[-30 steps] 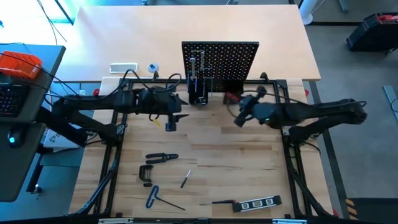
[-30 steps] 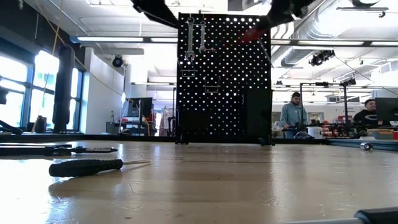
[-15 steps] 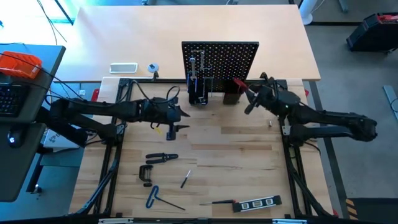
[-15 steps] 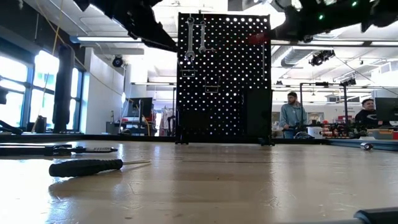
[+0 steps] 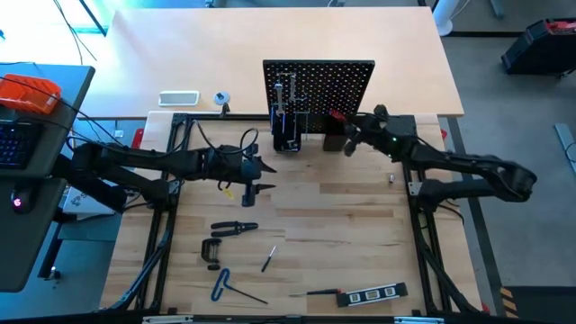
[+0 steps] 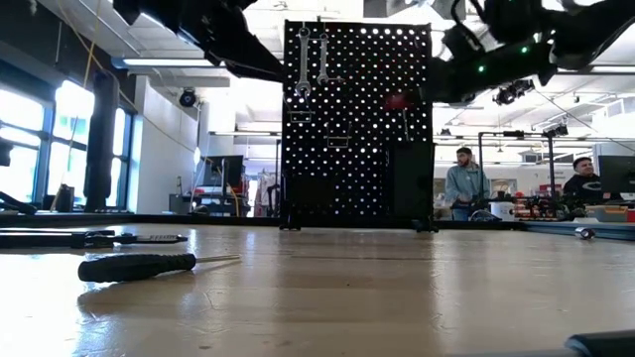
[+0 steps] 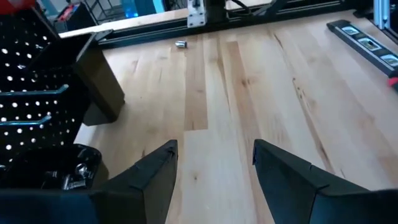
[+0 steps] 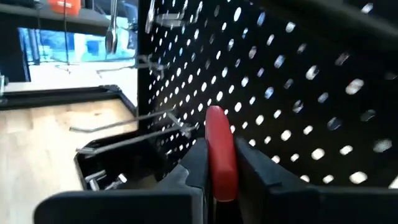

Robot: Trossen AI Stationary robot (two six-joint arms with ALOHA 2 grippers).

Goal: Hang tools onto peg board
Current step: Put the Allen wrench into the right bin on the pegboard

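Several tools lie around six o'clock on the plank table. Left gripper hangs at nine, jaws apart, empty. Perforated black peg board stands at twelve; right gripper, clamped on a red-handled tool, is beside it. Only the low view shows two people beyond.

A: Peg board upright at the table's back, two silver wrenches hung top left.

B: Loose tools on the wood: pliers, C-clamp, blue hex key, small screwdriver, level (flat, all near front).
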